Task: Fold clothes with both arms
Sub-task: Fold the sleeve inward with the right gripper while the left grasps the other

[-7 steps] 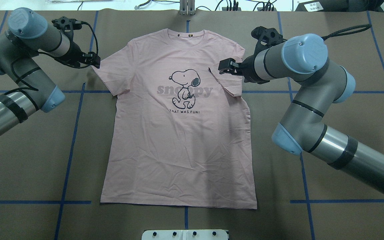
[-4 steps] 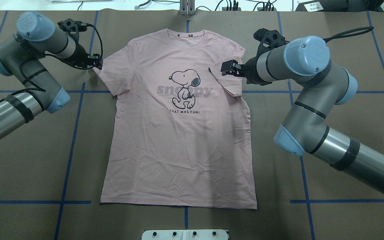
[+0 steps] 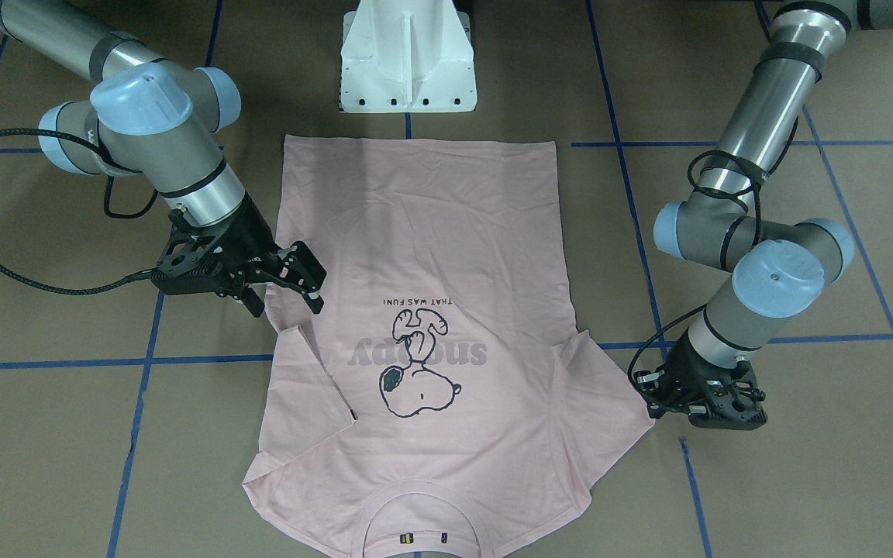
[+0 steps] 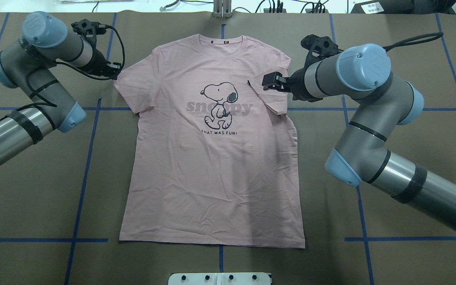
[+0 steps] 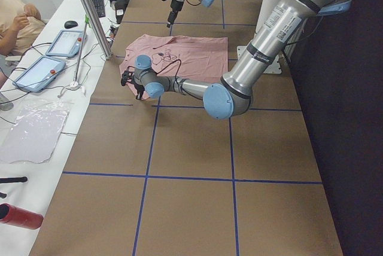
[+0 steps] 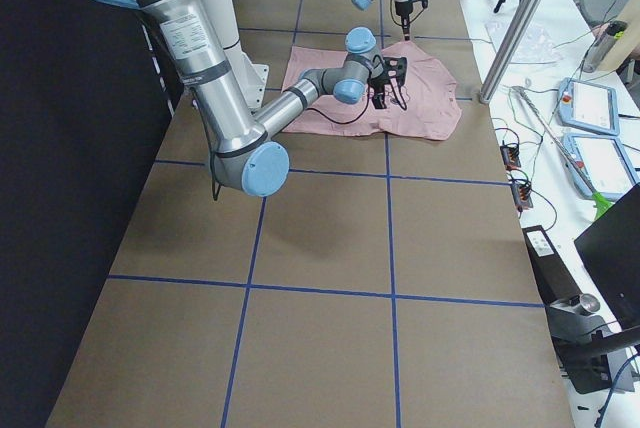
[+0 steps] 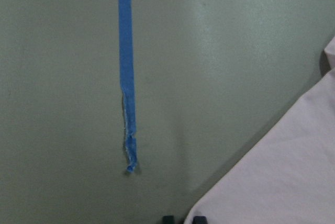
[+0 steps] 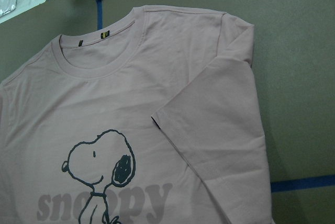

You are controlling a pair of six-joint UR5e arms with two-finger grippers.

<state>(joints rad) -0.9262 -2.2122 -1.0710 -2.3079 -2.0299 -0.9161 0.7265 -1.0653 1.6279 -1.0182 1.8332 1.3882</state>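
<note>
The T-shirt [image 4: 212, 170] lies flat, print up, mid-table [image 4: 34, 190], w/ the collar [image 4: 223, 39] on the far side from the robot. The right-side sleeve [image 4: 269, 95] lies turned in over the chest; the left-side sleeve [image 4: 131, 85] is spread out on the brown cover.

The left gripper [image 4: 114, 73] sits low at the outer corner of that spread sleeve. Its wrist view shows two tips close together w/ a narrow gap, the cloth corner just beside one tip, and a strip of blue tape [image 7: 124, 77] off to the side; we can't tell if any cloth is between the tips.

The right gripper [image 3: 308, 283] hangs over the edge of the turned-in sleeve, fingers wide apart, nothing held.

Risks as we judge them:
- The left pinch looks v. close to the hem, so it may catch only a sliver or miss altogether; the sleeve would then slip out partway through the fold.
- A grip on the top layer only would leave the under layer behind, i.e. a lumpy fold.
- A sideways pull w/o lift could drag the whole shirt, skew it and wrinkle the body.
- If the right arm drops or sweeps, it could snag the turned-in sleeve and undo it.
- Both arms meeting over the chest risk a bump.
</note>
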